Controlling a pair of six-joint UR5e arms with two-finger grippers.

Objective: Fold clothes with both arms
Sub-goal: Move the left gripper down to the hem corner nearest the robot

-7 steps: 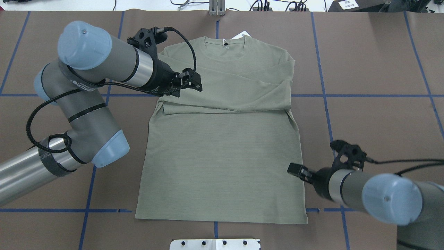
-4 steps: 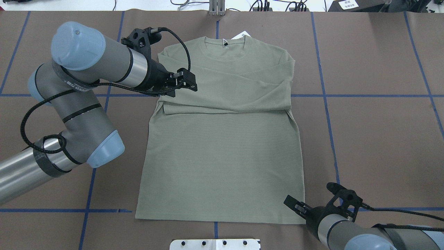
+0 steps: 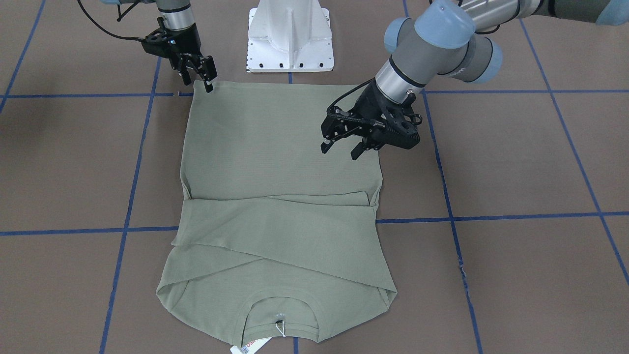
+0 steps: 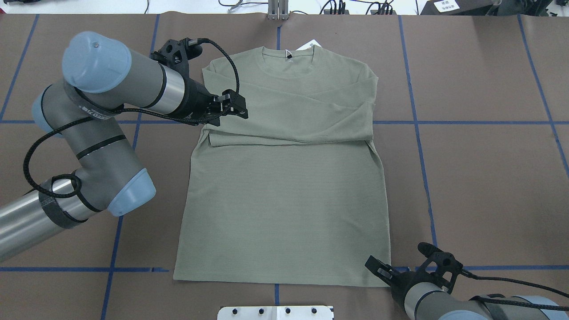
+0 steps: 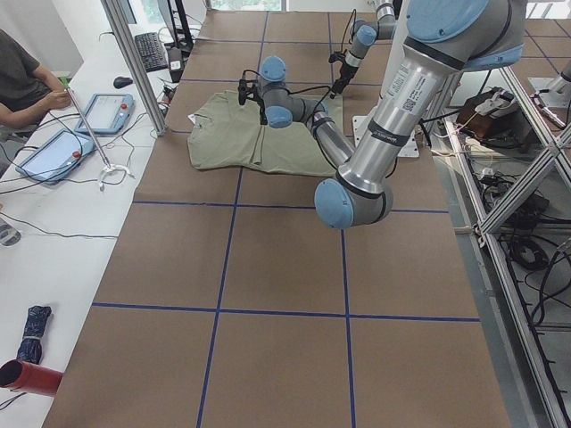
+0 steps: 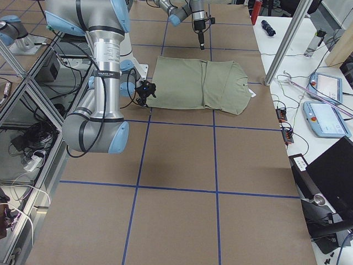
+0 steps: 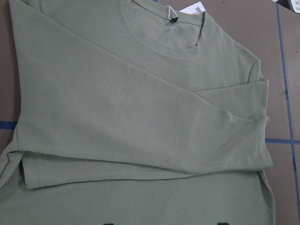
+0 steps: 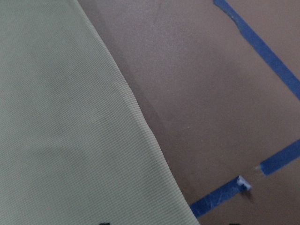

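**Desk:** Where's the shirt on your feeds?

**Me:** I have the olive shirt [image 4: 284,200] lying flat on the brown surface [image 4: 480,178]. Its collar is on the side away from the robot and its hem is near the white pedestal [image 3: 290,34]. Both sleeves are folded across the chest, one crossing over the other. A white price tag [image 4: 310,44] pokes out beside the collar.

**Desk:** And your left end effector?

**Me:** My left end effector [image 4: 242,108] hangs above the shirt's edge beside the folded sleeves. Its fingers are spread wide with nothing between them. Its wrist camera looks down on the crossed sleeves and the neckline.

**Desk:** The right one?

**Me:** The right end effector [image 4: 378,268] sits low at the hem corner on the robot's right, and it is also spread. In its wrist camera I see the shirt's side edge running between two dark fingertips that are barely in view. I cannot tell whether either tip touches the cloth.
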